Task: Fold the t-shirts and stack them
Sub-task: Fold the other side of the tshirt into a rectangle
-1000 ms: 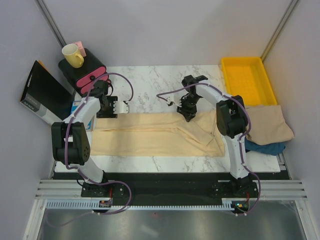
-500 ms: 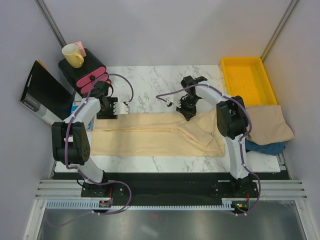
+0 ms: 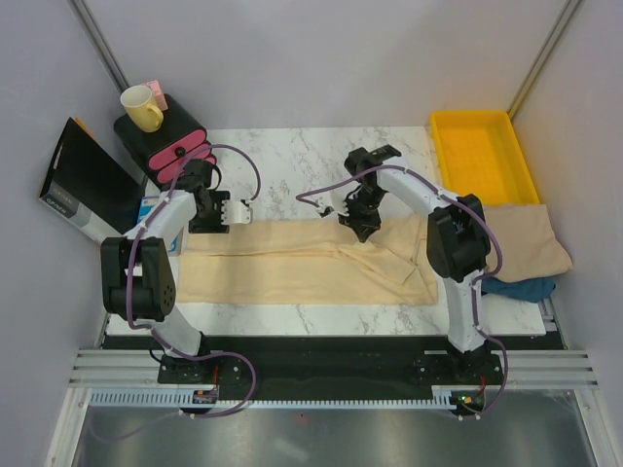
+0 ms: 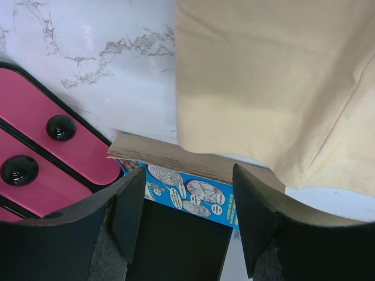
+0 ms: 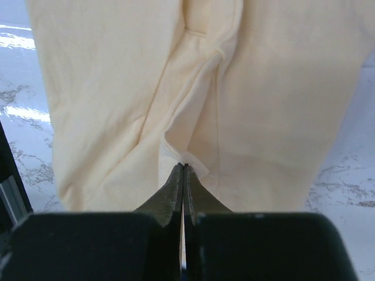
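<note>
Cream t-shirt (image 5: pixel 263 88) pinched in right pincer (image 5: pixel 184 167): only wrist view shows.

You have the cream shirt (image 3: pixel 292 265) lying flat across the near half of the table (image 3: pixel 292 156), folded lengthwise into a long band running left to right. Its right end is wider and creased, with a sleeve doubled over. In from its far edge, right of the middle, a small ridge of fabric is pinched up by the right gripper (image 5: pixel 184 170). The tan shirt (image 3: pixel 526 241) lies folded at the table's right edge, just nearer than the tray (image 3: pixel 482 156).
</note>
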Robot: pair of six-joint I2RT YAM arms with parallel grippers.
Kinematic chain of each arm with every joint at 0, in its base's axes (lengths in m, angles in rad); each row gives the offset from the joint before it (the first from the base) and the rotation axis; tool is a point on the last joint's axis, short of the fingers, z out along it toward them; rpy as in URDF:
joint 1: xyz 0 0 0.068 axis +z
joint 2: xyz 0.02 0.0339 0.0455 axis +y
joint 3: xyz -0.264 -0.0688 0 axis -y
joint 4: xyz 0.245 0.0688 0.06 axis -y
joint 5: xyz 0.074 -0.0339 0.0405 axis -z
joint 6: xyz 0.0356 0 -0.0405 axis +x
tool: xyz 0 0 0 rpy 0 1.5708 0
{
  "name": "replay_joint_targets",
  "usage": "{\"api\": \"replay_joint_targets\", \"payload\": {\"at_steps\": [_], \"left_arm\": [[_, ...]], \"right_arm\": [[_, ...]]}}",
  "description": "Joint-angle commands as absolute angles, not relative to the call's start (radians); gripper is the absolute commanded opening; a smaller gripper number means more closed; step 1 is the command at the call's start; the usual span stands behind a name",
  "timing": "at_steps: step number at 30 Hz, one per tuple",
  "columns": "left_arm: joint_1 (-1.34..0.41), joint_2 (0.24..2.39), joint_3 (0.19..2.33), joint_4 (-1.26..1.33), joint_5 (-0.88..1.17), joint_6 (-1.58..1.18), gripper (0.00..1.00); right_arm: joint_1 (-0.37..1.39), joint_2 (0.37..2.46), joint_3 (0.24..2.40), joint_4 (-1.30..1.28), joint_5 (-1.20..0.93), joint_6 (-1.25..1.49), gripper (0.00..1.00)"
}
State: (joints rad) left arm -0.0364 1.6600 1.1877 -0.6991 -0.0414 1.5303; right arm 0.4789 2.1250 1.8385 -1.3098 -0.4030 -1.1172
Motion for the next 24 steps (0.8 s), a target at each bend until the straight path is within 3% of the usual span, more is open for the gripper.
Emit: {"api": "replay_joint_targets", "payload": {"at_steps": [1, 24], "left_arm": [[-0.044, 1.649, 1.193, -0.676, -0.009, 1.519, 0.68], [-0.066, 1.681, 1.229, -0.676, -0.005, 1.565, 0.68]], "right_arm": [[0.515, 2.077, 1.865, -1.456, -0.469, -1.166, 0.00], [0.692, 1.914, 1.711, -1.459, -0.499, -1.115, 0.00]]}}
